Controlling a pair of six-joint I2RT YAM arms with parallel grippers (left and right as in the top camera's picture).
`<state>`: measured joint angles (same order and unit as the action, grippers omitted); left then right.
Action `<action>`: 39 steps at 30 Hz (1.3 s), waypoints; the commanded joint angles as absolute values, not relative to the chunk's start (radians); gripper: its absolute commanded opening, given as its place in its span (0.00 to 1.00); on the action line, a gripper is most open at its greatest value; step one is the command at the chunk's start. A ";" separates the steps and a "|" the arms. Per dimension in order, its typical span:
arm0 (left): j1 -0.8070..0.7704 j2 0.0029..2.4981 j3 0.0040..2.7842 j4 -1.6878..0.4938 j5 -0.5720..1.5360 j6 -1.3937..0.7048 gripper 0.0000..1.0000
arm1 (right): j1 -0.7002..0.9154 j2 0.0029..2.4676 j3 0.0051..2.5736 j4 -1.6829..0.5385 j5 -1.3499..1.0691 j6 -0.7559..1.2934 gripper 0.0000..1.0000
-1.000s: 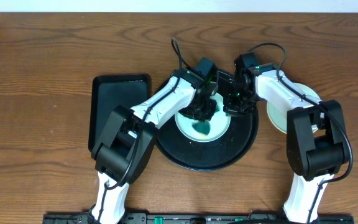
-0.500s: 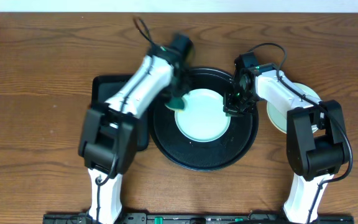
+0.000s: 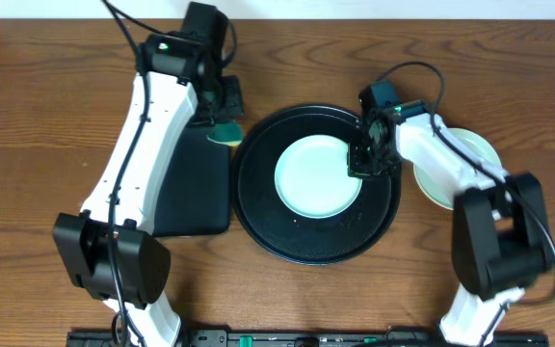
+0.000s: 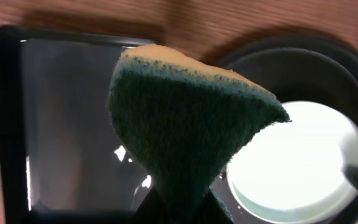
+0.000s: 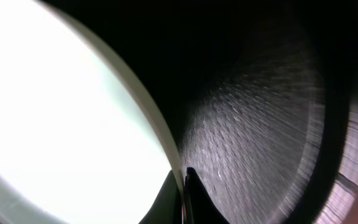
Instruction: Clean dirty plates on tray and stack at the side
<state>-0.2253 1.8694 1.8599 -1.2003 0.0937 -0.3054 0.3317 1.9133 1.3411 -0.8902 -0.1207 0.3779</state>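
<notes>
1. The left pincer [image 3: 220,118] is clamped on a green-and-yellow sponge [image 4: 191,137]. It holds the sponge in the air over the far right corner of the rectangular tray [image 3: 196,193], clear of the round black tray [image 3: 258,231].
2. The right pincer [image 3: 365,159] is closed narrow on the right rim of the mint plate [image 3: 318,176], which is being lifted off the round black tray. The wrist view shows a fingertip on either side of the thin edge.
3. From above the plate's face shows no soil, so wiping looks done. The step in hand is probably to carry the plate to the pale yellow plate [image 3: 480,149] on the table [image 3: 46,116], just right of the round tray. The arm hides whether more than one plate lies there.
4. The hold is only a nip on a glossy edge. Lift slowly, letting the far side trail low, and clear the tray's raised rim before swinging right.
5. Lower it centred on the yellow plate, and open only once it rests; placed off-centre, it could slide.
6. Park the sponge over the rectangular tray so the arms do not cross.
</notes>
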 commanded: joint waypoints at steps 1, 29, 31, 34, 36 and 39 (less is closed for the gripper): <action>-0.194 1.869 1.873 -1.211 0.077 -0.282 0.08 | 0.424 1.761 1.347 -0.908 0.130 0.365 0.01; -0.186 1.869 1.869 -1.211 0.077 -0.282 0.08 | 1.031 1.549 1.347 -1.026 1.428 0.369 0.01; -0.186 1.869 1.869 -1.211 0.077 -0.282 0.08 | 1.047 1.549 1.347 -1.025 1.462 0.370 0.01; -0.186 1.869 1.869 -1.211 0.077 -0.282 0.08 | 1.055 1.549 1.347 -1.025 1.469 0.370 0.01; -0.186 1.869 1.869 -1.211 0.077 -0.282 0.08 | 1.055 1.549 1.347 -1.025 1.465 0.372 0.01; -0.186 1.869 1.869 -1.211 0.077 -0.282 0.08 | 1.055 1.549 1.347 -1.026 1.465 0.399 0.01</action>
<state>-0.1879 1.8706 1.8599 -1.2060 0.0902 -0.2913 1.0504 1.5684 1.3415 -1.0252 1.3972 0.3717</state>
